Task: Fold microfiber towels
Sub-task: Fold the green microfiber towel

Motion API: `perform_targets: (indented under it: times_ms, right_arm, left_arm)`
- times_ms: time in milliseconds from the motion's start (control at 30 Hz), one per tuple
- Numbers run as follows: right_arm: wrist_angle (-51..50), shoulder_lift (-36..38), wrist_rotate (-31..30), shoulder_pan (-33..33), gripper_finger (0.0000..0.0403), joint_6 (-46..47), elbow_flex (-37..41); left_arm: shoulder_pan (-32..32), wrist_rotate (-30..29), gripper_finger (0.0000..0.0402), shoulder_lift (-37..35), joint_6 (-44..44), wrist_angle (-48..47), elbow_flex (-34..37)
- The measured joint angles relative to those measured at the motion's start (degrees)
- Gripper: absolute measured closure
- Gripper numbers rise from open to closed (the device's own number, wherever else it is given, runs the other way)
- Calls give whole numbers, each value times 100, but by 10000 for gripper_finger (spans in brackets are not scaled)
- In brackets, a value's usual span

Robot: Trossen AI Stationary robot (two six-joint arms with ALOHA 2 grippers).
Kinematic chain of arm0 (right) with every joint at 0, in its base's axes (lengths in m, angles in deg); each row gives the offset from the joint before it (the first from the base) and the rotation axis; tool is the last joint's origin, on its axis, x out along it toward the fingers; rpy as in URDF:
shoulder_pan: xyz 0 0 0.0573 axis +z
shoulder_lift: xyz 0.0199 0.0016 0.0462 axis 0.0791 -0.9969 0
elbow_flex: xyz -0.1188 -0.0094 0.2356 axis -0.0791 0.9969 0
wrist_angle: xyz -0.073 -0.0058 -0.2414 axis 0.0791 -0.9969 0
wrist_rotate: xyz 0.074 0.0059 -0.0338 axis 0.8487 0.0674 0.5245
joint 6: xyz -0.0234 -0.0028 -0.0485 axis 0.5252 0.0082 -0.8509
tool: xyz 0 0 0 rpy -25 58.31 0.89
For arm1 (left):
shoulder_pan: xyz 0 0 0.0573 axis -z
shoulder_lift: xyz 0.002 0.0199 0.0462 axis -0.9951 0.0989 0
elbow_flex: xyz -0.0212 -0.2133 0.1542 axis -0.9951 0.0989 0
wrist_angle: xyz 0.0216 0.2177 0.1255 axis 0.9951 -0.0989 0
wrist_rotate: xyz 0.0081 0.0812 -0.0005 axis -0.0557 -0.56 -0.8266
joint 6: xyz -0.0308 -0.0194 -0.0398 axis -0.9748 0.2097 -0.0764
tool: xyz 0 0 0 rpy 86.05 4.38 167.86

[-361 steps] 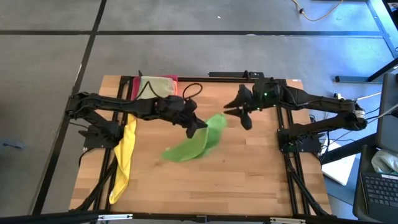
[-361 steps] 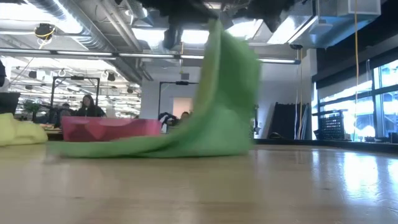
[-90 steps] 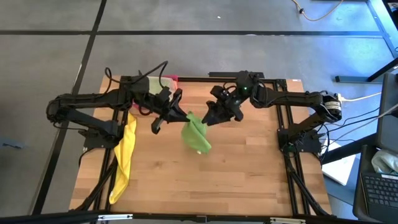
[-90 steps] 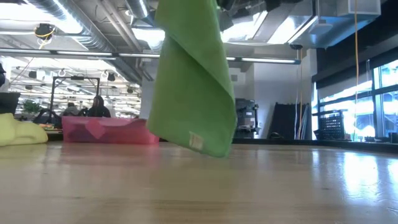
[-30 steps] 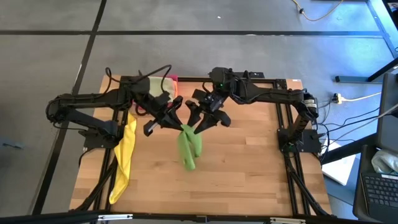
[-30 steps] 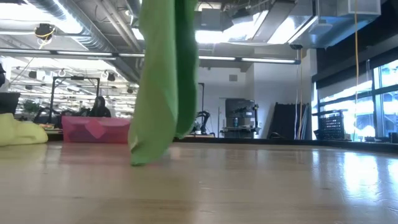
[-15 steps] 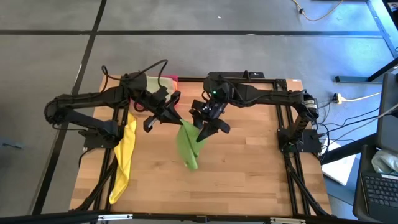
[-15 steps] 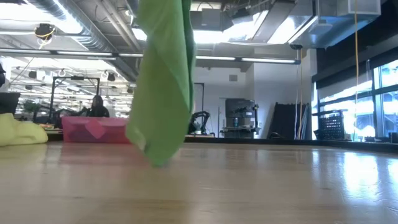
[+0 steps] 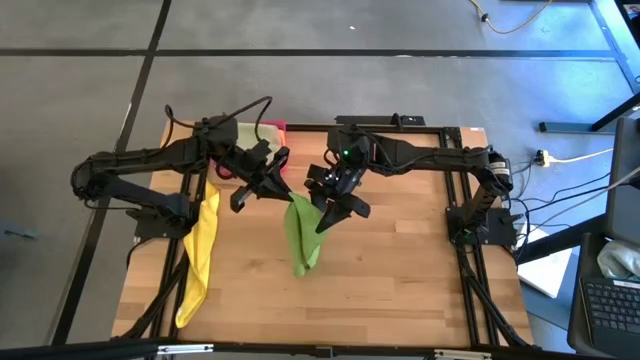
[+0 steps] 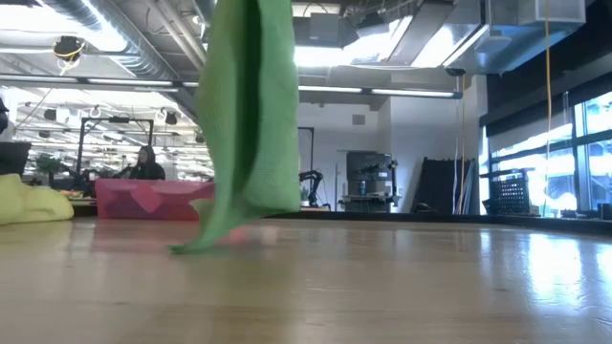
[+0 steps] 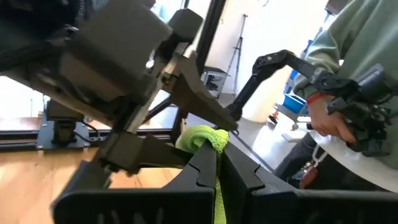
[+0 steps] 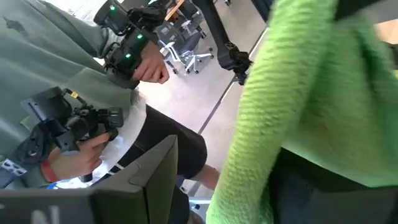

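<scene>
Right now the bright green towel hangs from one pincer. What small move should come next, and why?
Probably close the right pincer on the free upper edge of the bright green towel. The left pincer is shut on one corner, so the cloth hangs bunched with only its lower tip on the table. The right pincer is open beside it, and a second grip would let the arms spread it flat.

Two dark arms, each with one gripper: left gripper (image 9: 283, 187), right gripper (image 9: 331, 208). One bright green towel (image 9: 302, 234) hangs. One yellow towel (image 9: 200, 248) lies at the bench's left edge. One pink-red tray (image 9: 272, 128) holds one pale olive-green towel (image 9: 250, 135).
</scene>
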State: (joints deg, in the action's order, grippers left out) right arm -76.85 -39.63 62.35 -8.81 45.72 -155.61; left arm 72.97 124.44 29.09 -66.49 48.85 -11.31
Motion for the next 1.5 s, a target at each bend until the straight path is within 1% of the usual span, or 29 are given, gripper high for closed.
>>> perform_targets:
  times_ms: [100, 200, 300, 400, 533, 733, 800, 900, 1000, 1133, 1167, 1367, 1500]
  right_arm:
    - [-6, 0, -68, -14, 199, 35, 0]
    - [21, 0, -60, -44, 199, 243, 0]
    - [21, 0, -6, -50, 199, 343, 0]
    - [27, 0, 100, -42, 199, 446, 0]
    - [30, 0, 100, -2, 199, 438, 0]
    - [-209, 0, -176, -15, 202, 251, 0]
    - [-388, 0, -336, -45, 214, 127, 0]
    - [-720, 0, -594, -94, 249, -68, 0]
    - [-902, 0, -683, -122, 299, -289, 0]
    - [-969, 0, -680, -117, 382, -511, 0]
    - [-975, 0, -681, -114, 391, -564, 0]
    - [-994, 30, -653, -147, 398, -571, 4]
    - [-1005, 206, -659, -193, 399, -502, 4]
  left_arm:
    - [0, 80, 402, -30, -2, -134, 0]
    - [0, 80, 402, -55, 17, -566, 0]
    - [0, 9, 402, -98, 260, -984, 2]
    - [2, -120, 402, -106, 359, -1040, 0]
    - [2, -201, 402, -129, 361, -1014, 0]
    - [0, -238, 402, -186, 358, -1014, 0]
    - [0, -237, 402, -206, 358, -996, 0]
    - [0, -287, 402, -281, 356, -1020, 2]
    - [0, -373, 402, -327, 355, -1016, -4]
    - [0, -423, 402, -345, 359, -1012, -4]
    - [0, -425, 402, -345, 356, -1016, -4]
    - [0, -430, 402, -344, 294, -1259, -4]
    - [2, -404, 402, -343, 279, -1531, -2]
